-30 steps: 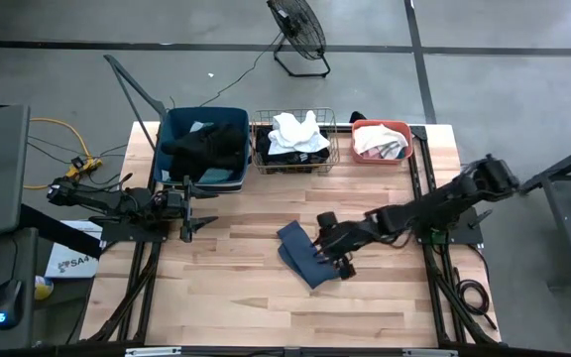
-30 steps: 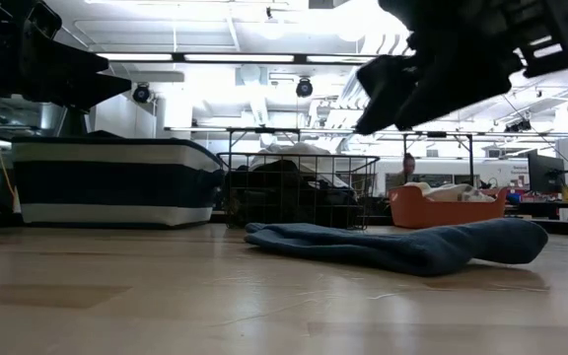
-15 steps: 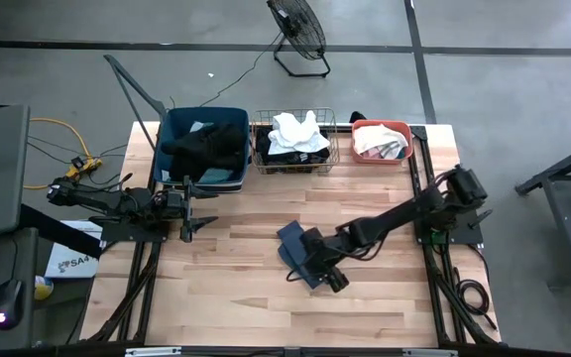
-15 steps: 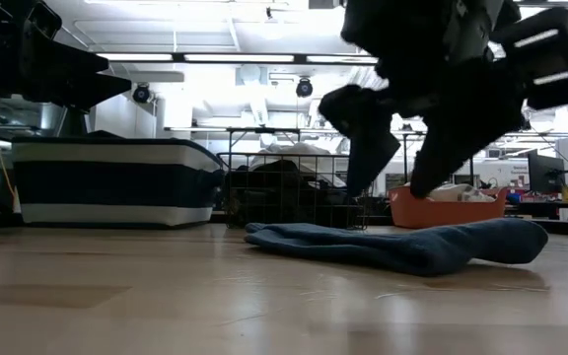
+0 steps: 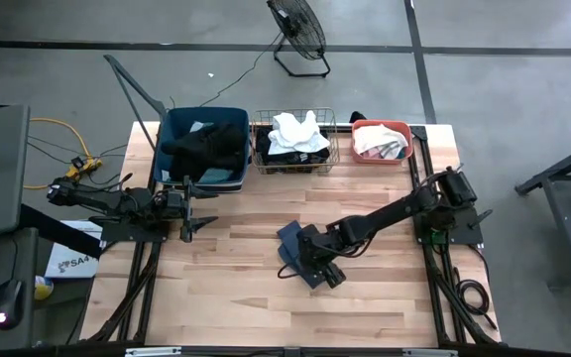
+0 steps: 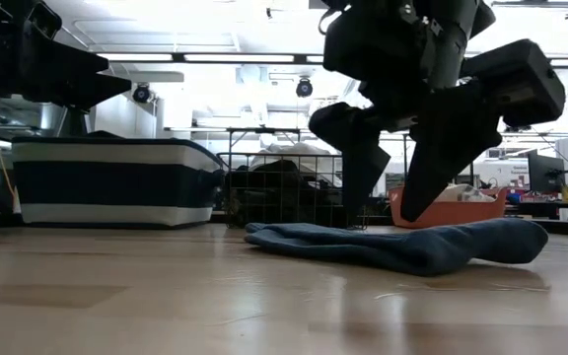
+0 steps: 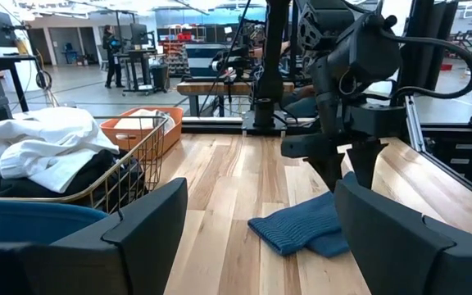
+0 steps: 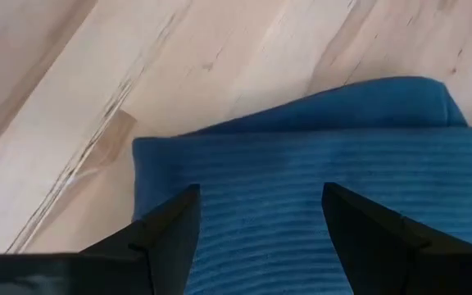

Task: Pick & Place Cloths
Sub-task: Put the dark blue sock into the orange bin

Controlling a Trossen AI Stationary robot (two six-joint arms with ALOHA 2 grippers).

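Left gripper: parked at the left edge of the tabletop, just in front of the blue tub; jaws spread wide and holding nothing; it seems to wait there so the middle stays free for the other arm.

Blue tub: back left of the tabletop; a black garment lies heaped in it, so it looks like the bin for dark pieces.

Wire basket: back centre, between the two tubs; a white cloth sits on top of darker fabric; the mesh sides keep the pile from sliding out.

Blue cloth: the piece in play; folded and flat on the bare wood near the middle, well apart from all three containers; the low view shows it limp and low, so a grab has to come straight down onto it.

Right gripper: reaching in from the right side, directly above the blue cloth; jaws open with one finger on each side of the fabric's middle, tips close over it but, in the low view, not quite touching; nothing gripped yet; its wrist camera looks down on the ribbed blue cloth between the fingers, which suits a pinch at the centre so the fold lifts in one piece.

Coral tub: back right; pale cloths inside; likely the place for light colours.
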